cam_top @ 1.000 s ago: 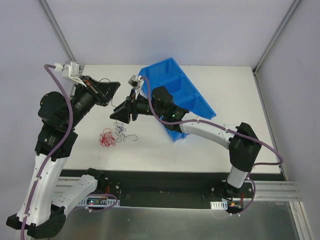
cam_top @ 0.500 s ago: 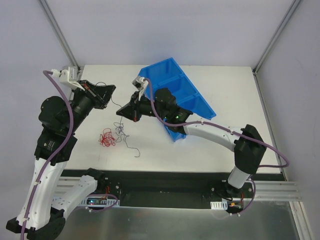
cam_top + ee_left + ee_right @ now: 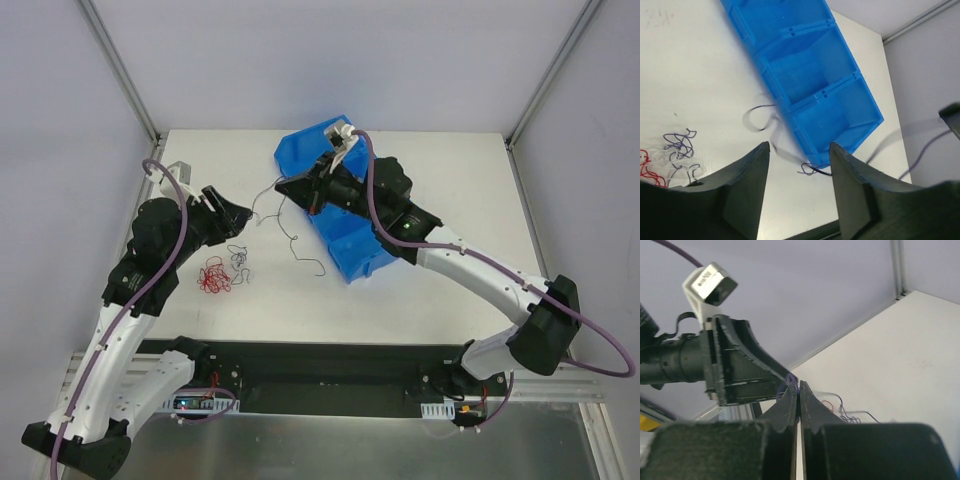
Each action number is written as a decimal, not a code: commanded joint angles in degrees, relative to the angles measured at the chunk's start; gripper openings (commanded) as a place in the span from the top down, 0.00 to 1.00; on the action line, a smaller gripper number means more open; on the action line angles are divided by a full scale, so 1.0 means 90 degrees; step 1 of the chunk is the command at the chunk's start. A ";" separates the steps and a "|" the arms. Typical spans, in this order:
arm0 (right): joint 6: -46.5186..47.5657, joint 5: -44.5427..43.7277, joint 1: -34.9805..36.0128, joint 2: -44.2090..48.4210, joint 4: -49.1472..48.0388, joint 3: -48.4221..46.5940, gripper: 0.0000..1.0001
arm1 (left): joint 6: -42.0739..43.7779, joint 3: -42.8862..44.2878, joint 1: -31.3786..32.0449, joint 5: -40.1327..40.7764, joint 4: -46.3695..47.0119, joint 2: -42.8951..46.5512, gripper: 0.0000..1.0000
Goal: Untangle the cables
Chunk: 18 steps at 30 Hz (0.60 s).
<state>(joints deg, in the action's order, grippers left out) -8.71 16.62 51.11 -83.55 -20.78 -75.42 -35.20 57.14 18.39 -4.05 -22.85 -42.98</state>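
My right gripper is shut on a thin dark cable and holds it in the air by the blue bin's far left corner. The cable trails down and right towards the table. In the right wrist view the pinched loop shows at the closed fingertips. My left gripper stands open just left of it, with nothing between its fingers. A red cable bundle and a small dark and white tangle lie on the table below the left gripper.
A blue bin with three compartments lies diagonally across the middle of the white table; its compartments look empty in the left wrist view. Grey walls and frame posts stand behind.
My left gripper has opened and swung down. The right gripper has shut on the dark cable and drawn it up and right, away from the pile, towards the bin.
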 commanded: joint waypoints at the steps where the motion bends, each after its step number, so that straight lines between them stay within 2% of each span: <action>1: 0.0157 -0.0148 -0.0434 0.0376 0.0121 0.0235 0.99 | 0.0053 -0.0118 0.0027 -0.0467 0.0166 0.0264 0.44; 4: 0.0293 0.0338 -0.0989 0.0504 0.0179 0.0245 0.99 | 0.0112 -0.0294 0.0027 -0.0468 0.0205 0.0410 0.36; 13: 0.0889 0.2926 -0.2650 0.0416 0.0210 0.0391 1.00 | -0.0044 -0.0637 0.0027 -0.0770 0.0712 0.0079 0.28; 18: 0.0832 0.3065 -0.3305 0.0621 0.0140 0.0704 1.00 | -0.0083 -0.0753 0.0027 -0.0858 0.0966 -0.0058 0.27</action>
<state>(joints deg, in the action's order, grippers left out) -2.50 37.85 24.77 -81.78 -16.58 -70.39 -35.38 51.48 18.39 -9.98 -18.92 -43.55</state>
